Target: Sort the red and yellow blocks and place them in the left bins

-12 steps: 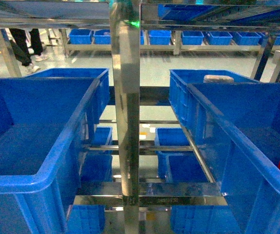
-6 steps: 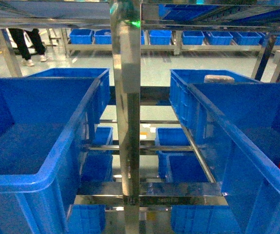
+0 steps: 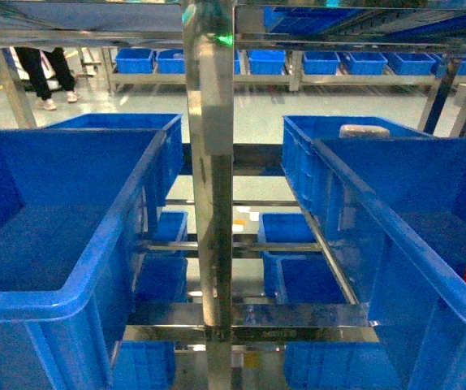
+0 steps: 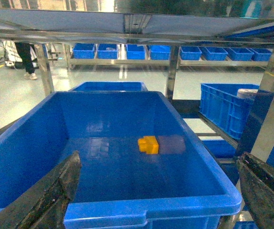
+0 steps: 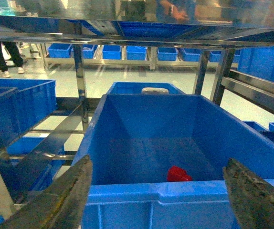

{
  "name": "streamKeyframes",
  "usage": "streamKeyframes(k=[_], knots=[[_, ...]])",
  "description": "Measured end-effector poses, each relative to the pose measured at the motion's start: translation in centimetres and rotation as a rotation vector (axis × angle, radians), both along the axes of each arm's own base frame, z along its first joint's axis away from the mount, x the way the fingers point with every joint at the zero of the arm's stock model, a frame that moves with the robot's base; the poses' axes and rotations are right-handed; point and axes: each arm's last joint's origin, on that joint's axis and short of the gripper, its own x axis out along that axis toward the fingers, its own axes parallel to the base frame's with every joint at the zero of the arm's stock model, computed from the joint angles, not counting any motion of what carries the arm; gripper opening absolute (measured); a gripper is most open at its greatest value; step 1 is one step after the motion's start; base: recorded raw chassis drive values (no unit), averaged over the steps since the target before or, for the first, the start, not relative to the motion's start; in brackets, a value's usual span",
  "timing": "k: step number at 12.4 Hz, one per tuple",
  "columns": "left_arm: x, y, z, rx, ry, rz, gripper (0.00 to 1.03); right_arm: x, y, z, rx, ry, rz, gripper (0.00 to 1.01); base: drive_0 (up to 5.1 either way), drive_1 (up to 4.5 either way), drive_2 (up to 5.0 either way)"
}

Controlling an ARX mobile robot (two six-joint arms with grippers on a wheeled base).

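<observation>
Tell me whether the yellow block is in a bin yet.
In: the yellow block lies on the floor of the left blue bin.

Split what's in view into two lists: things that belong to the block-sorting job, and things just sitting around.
Job:
- yellow block, in the left bin
- red block, in the right-hand crate
- left claw, right claw, both open and empty

Lying about:
- pale object in the far crate
- steel rack post
</observation>
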Motion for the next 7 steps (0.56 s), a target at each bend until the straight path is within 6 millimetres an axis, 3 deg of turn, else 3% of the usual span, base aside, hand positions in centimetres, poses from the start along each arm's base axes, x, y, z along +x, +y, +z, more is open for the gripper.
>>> streamKeyframes(k=[1,2,7], knots=[[0.00,0.00,0.00,0.000,0.000,0.000,0.98,0.00,0.00,0.00,0.000,0.000,0.000,0.92,0.0,0.00,0.0],[0.00,0.00,0.00,0.000,0.000,0.000,0.98,0.00,0.00,0.00,0.000,0.000,0.000,1.00,0.0,0.00,0.0],[0.00,0.00,0.00,0.000,0.000,0.000,0.98,0.00,0.00,0.00,0.000,0.000,0.000,0.98,0.0,0.00,0.0]])
